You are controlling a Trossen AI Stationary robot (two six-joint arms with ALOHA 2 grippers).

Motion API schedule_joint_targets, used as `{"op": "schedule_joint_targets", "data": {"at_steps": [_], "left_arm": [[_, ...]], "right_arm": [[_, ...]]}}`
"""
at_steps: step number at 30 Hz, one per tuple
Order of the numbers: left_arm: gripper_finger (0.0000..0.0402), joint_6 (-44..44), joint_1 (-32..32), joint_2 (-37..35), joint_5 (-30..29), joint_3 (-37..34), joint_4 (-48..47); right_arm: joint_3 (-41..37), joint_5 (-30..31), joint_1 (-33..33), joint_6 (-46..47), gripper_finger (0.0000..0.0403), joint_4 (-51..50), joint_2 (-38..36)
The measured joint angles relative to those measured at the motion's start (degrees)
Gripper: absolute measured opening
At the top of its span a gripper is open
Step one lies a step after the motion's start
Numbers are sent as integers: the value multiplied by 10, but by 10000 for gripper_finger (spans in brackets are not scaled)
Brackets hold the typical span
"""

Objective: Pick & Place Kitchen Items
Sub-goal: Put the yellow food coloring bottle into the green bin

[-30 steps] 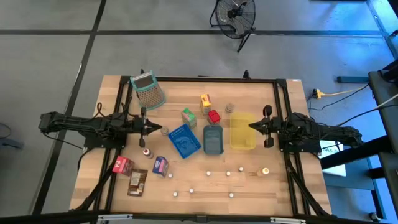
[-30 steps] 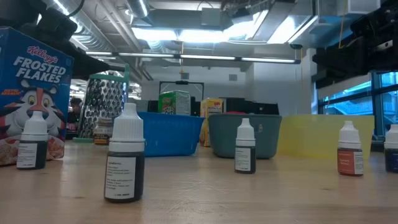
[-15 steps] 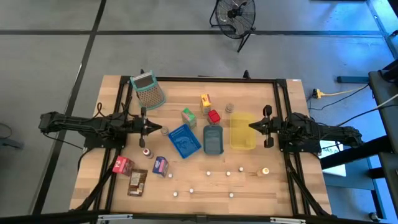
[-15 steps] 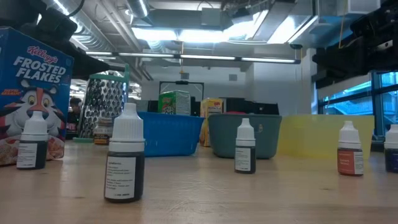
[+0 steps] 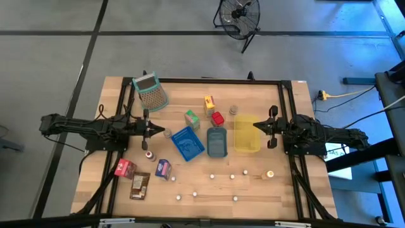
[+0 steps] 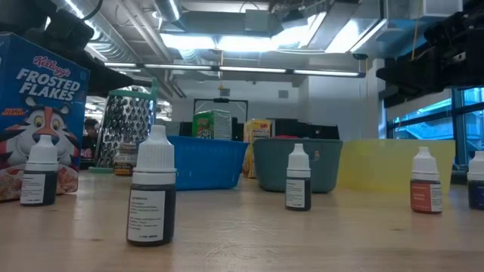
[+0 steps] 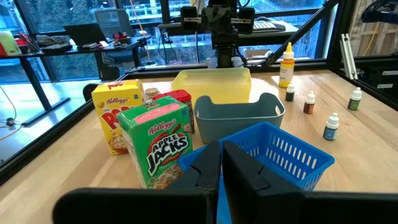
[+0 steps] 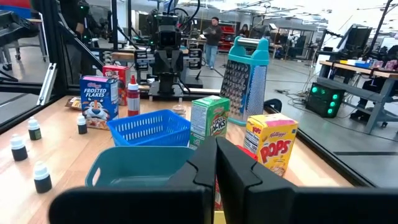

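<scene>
Kitchen items lie spread over the wooden table: a green cereal box (image 5: 192,118), a yellow box (image 5: 209,103), a red box (image 5: 218,118), a blue Frosted Flakes box (image 5: 163,168), a pink box (image 5: 124,168), a brown packet (image 5: 140,185) and several small white-capped dropper bottles (image 6: 151,189) standing near the front. My left gripper (image 5: 164,132) hovers shut at mid-left, pointing level toward the blue basket (image 7: 280,149). My right gripper (image 5: 255,126) hovers shut at mid-right, over the yellow bin's (image 5: 246,138) edge. Neither holds anything.
A blue basket (image 5: 187,143), a teal bin (image 5: 217,142) and the yellow bin stand side by side mid-table. A metal grater (image 5: 151,92) stands at the back left. A red-capped bottle (image 5: 150,154) and an orange-capped bottle (image 5: 270,173) stand apart. Black frame rails run along the table's edges.
</scene>
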Motion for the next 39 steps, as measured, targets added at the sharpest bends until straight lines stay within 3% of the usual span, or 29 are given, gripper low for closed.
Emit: {"op": "schedule_joint_targets", "data": {"at_steps": [7,13,21,30,35,39], "left_arm": [[8,0,0,0,0,0,0],[12,0,0,0,0,0,0],[8,0,0,0,0,0,0],[8,0,0,0,0,0,0],[13,0,0,0,0,0,0],[10,0,0,0,0,0,0]], "right_arm": [[0,-2,0,3,12,3,0],[0,-32,0,73,12,23,0],[1,-20,0,97,21,31,0],[58,-30,1,173,126,-11,12],[138,-37,1,207,189,-92,34],[218,-64,6,221,214,-190,73]]}}
